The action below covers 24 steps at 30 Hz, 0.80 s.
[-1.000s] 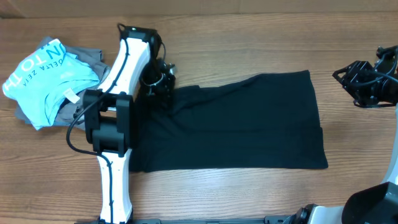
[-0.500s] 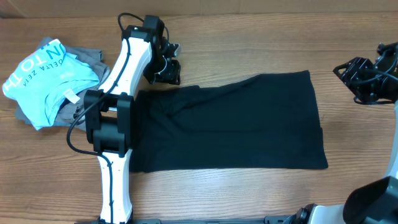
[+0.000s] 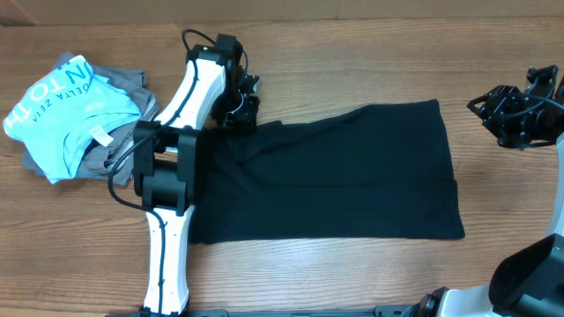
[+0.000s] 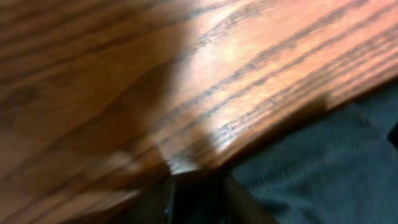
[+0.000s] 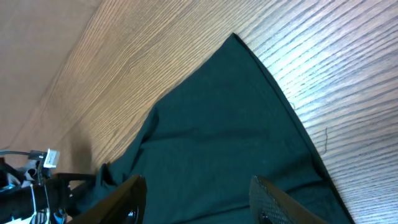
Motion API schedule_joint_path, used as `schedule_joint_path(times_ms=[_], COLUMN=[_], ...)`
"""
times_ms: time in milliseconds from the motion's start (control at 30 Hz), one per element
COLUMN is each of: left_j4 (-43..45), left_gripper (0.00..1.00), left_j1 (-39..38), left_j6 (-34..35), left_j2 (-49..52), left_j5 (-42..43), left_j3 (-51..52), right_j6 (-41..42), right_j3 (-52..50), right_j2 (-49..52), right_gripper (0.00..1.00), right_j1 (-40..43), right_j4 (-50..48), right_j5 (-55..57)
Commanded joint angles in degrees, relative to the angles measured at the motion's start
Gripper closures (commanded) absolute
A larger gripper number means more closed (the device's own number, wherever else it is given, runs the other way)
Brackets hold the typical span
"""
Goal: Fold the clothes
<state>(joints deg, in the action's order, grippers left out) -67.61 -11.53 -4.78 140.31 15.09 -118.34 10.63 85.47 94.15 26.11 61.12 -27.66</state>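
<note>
Left gripper [image 3: 240, 104]: my wrist view is blurred, so I can't tell whether the jaws, slightly open and closing, have cloth. It sits at a corner of the black T-shirt [image 3: 335, 176], with the hem just under it and bare table [image 3: 352, 53] ahead. Right gripper [image 5: 198, 190]: fingers [image 5: 129, 200] well apart, nothing between them, hanging off the shirt's opposite end. The shirt lies flat between the two. Light blue shirt [image 3: 62, 110] on grey garments [image 3: 123, 79], well out behind my left arm.
</note>
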Motion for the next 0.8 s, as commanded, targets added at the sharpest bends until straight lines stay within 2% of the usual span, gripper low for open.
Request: schedule_joint_path(times_ms=[0,133,500,533,567,633,767], left_j4=[0.87,2.14,0.42,-1.16,-3.43,-6.56,-7.26], left_gripper=[0.94,0.96,0.96,0.90,0.76,0.60,0.55], left_j1=[-0.09,0.04,1.95,1.97,1.97,1.70,1.09], left_j6=[-0.39,-0.37,0.83,0.92,0.92,0.90,0.92], left_j2=[1.01,0.24,0.20,0.20,0.20,0.48,1.01], left_j5=[-0.26,-0.28,0.22,0.46,0.44,0.04,-2.47], left_j3=[-0.66,-2.27,-17.07,-17.31,-17.22,-15.82,-9.20], right_j6=[-0.20,-0.22,-0.22,-0.22,-0.22,-0.22,-0.22], right_j3=[-0.02,-0.02,-0.02,-0.02,-0.02,-0.02,-0.02], right_j2=[-0.09,-0.09,-0.09,-0.09,-0.09,-0.09,-0.09], right_gripper=[0.43,0.43,0.43,0.43,0.43,0.43,0.43], right_j1=[-0.39,-0.39,-0.39,-0.39,-0.39,-0.39,-0.39], right_j4=[-0.17,-0.17,-0.15,-0.07,0.09,0.24,0.24], right_j5=[0.20,0.22,0.22,0.22,0.22,0.22,0.20])
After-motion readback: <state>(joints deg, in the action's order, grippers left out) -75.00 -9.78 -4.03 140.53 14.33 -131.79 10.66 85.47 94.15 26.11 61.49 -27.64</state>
